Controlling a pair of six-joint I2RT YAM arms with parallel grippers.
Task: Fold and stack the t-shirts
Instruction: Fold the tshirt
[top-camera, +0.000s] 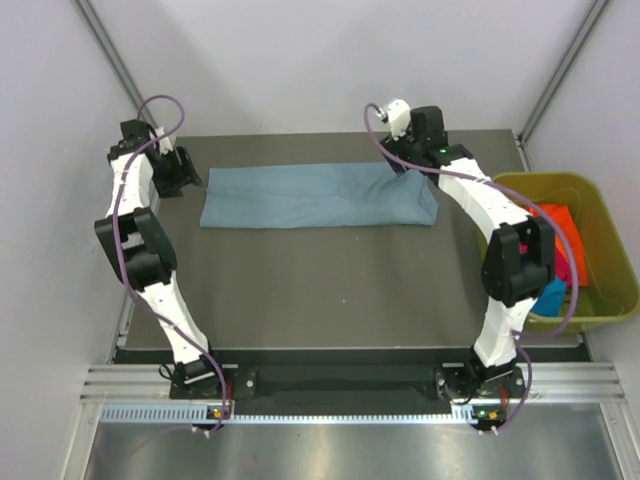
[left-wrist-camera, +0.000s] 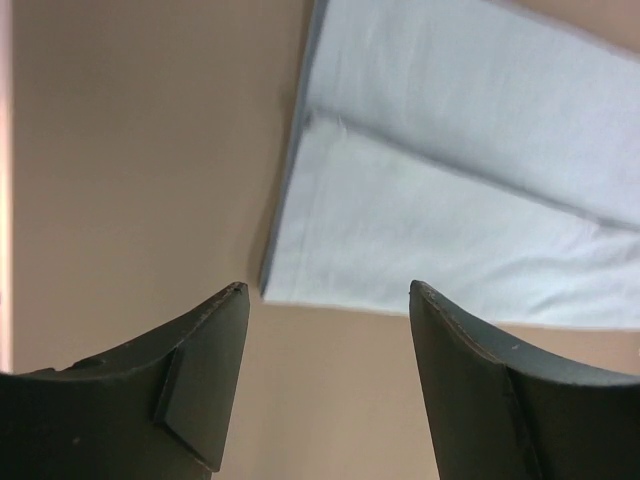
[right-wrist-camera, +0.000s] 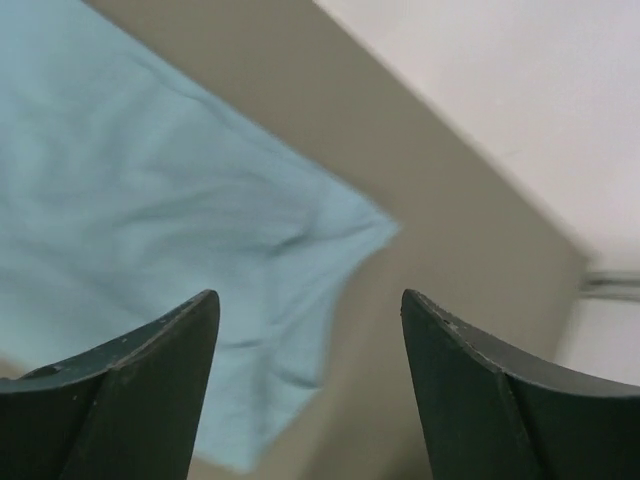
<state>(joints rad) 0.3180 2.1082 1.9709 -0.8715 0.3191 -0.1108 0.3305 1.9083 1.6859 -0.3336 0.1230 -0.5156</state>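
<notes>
While flat on table (top-camera: 330, 290), grey-blue t-shirt (top-camera: 310, 196) between left hand (left-wrist-camera: 328, 292) and right hand (right-wrist-camera: 308, 296).

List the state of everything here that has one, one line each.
grey-blue t-shirt: folded into a long strip, flat on the table, not held.
left gripper: open, empty, by the shirt's left end.
right gripper: open, empty, over the shirt's right end.
bin: holds bunched shirts.
orange t-shirt: unfolded, in bin.
magenta t-shirt: unfolded, in bin.
turquoise t-shirt: unfolded, in bin.
</notes>
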